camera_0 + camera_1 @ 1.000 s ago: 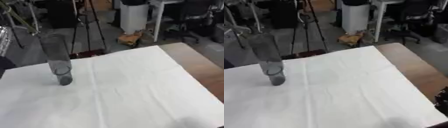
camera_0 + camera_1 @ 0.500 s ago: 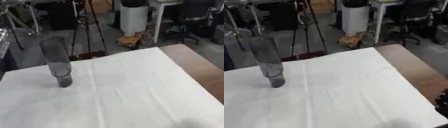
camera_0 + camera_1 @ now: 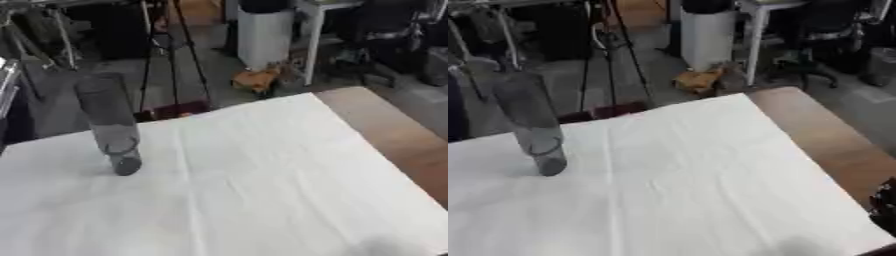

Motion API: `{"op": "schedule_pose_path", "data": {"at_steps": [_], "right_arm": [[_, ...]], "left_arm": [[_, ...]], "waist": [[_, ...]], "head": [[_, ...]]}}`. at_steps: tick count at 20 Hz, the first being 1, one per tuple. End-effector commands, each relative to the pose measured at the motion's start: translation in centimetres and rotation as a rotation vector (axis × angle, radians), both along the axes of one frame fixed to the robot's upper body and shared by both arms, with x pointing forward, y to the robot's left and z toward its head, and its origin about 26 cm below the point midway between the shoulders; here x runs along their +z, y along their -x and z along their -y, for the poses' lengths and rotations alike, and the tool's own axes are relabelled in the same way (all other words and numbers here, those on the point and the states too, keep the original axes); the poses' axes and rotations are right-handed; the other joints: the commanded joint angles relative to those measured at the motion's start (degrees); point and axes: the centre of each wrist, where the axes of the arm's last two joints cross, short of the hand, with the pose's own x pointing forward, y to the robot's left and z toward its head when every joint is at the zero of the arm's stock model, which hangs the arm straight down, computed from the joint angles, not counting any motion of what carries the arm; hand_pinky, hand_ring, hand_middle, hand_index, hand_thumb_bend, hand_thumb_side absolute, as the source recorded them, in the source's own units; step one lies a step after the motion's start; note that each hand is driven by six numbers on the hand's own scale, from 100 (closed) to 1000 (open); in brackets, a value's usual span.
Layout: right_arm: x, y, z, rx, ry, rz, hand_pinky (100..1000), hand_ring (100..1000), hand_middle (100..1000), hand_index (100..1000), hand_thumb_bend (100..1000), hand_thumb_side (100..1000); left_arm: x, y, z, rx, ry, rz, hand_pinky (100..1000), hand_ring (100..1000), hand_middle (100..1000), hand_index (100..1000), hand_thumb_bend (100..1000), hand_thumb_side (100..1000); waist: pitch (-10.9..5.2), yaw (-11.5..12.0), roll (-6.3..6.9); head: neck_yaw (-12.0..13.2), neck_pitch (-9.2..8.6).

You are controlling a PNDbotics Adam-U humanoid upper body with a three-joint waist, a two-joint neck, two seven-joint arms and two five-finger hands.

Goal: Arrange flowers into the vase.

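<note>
On the cloth (image 3: 262, 185): tall grey see-through vase (image 3: 109, 122), upright.
Right eye only: dark hand (image 3: 883, 202) at right edge, fingers' state unclear.

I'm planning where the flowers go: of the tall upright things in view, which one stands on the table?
The clear vase, at the white cloth's far left. The tripod and the white bin stand on the floor behind.
</note>
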Motion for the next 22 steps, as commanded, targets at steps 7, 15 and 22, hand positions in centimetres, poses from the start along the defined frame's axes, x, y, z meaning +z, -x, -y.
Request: {"op": "schedule_pose_path", "data": {"at_steps": [7, 15, 22], "right_arm": [[1.2, -0.3, 0.1, -0.004, 0.053, 0.039, 100, 240, 128, 373, 405, 658], [1.3, -0.4, 0.1, -0.006, 0.064, 0.044, 100, 240, 128, 373, 404, 661], [1.2, -0.4, 0.0, -0.006, 0.063, 0.037, 100, 241, 129, 374, 406, 662]], "left_arm": [[1.0, 0.1, 0.4, -0.033, 0.082, 0.050, 100, 100, 100, 116, 100, 330], [0.6, -0.4, 0.4, -0.029, 0.105, 0.041, 100, 100, 100, 116, 100, 335], [0.2, -0.9, 0.1, -0.003, 0.118, 0.026, 100, 100, 100, 117, 100, 345]], "waist": [[1.37, 0.0, 0.87], [1.97, 0.0, 1.27], [1.82, -0.4, 1.53]], "head": [[2.4, -3.56], [8.5, -5.91], [11.6, -6.66]]}}
